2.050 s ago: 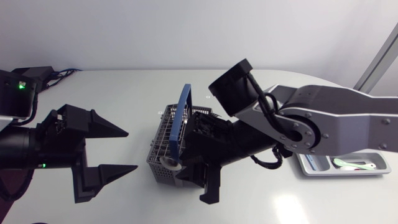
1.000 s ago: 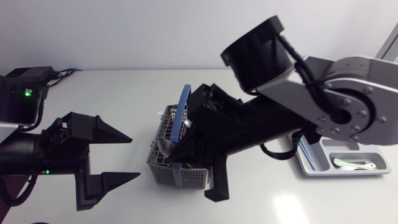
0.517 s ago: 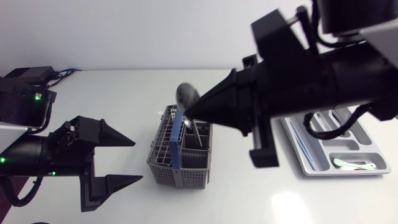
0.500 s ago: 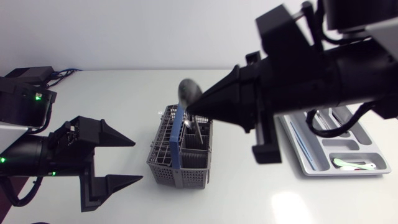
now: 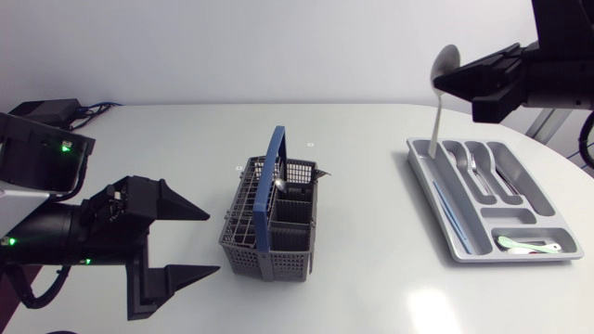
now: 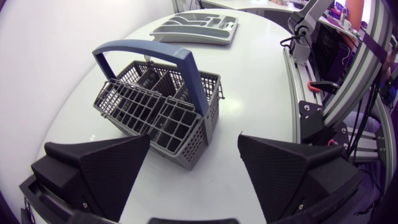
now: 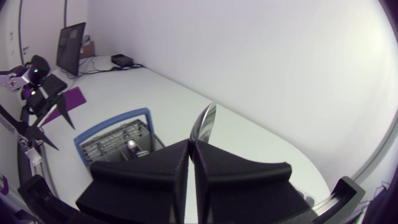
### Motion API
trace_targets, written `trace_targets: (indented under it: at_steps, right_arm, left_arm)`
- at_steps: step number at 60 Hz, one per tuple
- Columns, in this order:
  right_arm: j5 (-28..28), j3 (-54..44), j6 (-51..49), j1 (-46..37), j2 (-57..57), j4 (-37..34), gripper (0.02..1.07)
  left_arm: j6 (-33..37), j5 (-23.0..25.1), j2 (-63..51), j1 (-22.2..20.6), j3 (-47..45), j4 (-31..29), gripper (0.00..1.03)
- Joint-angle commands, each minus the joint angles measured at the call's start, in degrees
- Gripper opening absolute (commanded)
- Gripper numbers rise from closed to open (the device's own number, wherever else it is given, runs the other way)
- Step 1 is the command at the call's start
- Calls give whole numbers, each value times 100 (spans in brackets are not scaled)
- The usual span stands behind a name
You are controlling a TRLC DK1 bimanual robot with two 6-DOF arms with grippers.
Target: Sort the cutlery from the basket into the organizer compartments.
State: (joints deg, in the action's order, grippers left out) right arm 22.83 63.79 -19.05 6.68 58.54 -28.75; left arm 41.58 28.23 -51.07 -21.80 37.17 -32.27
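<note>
The right gripper [image 5: 471, 91] is clenched on a spoon [image 5: 437, 107]. The spoon is held high, bowl up, with its handle tip over the far corner of the organizer [image 5: 455, 243]. Forks [image 5: 475, 165] and a pale green utensil [image 5: 524, 245] lie in separate compartments. Well apart, mid-desk [image 5: 362, 269], stands the basket [image 5: 246, 250]. Its blue handle [image 5: 269, 181] arches over a piece of cutlery [image 5: 278, 186] inside. The left gripper [image 5: 212, 243] sits beside it, released and holding nothing.

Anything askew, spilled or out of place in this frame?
Nothing stands out. The cutlery basket stands upright, the organizer lies flat with cutlery inside its compartments, and the right gripper holds a spoon, handle down, by the organizer's far corner.
</note>
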Motion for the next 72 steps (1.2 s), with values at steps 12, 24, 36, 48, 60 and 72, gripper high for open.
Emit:
trace_targets:
  at_steps: [12, 24, 36, 48, 60, 72]
  right_arm:
    - [-499, 310, 85, -1151, 931, -43, 7]
    - [-973, 485, 112, -1582, 1766, 168, 7]
    - [-1167, 740, 270, -1889, 2636, 423, 7]
    - [-1149, 1065, 534, -2188, 3506, 546, 7]
    - [-1026, 1698, 806, -2364, 4271, 212, 7]
    - [-1079, 2577, 1079, -2434, 5070, -385, 7]
  left_arm:
    - [-133, -37, -79, -87, -17, 19, 98]
    - [-133, -37, -26, -79, -34, -7, 98]
    - [-124, -45, -8, -79, -52, -16, 98]
    - [-115, -45, -8, -61, -69, -16, 98]
    - [-115, -54, -26, -87, -25, -16, 98]
    - [-133, -125, -44, -166, 10, -16, 98]
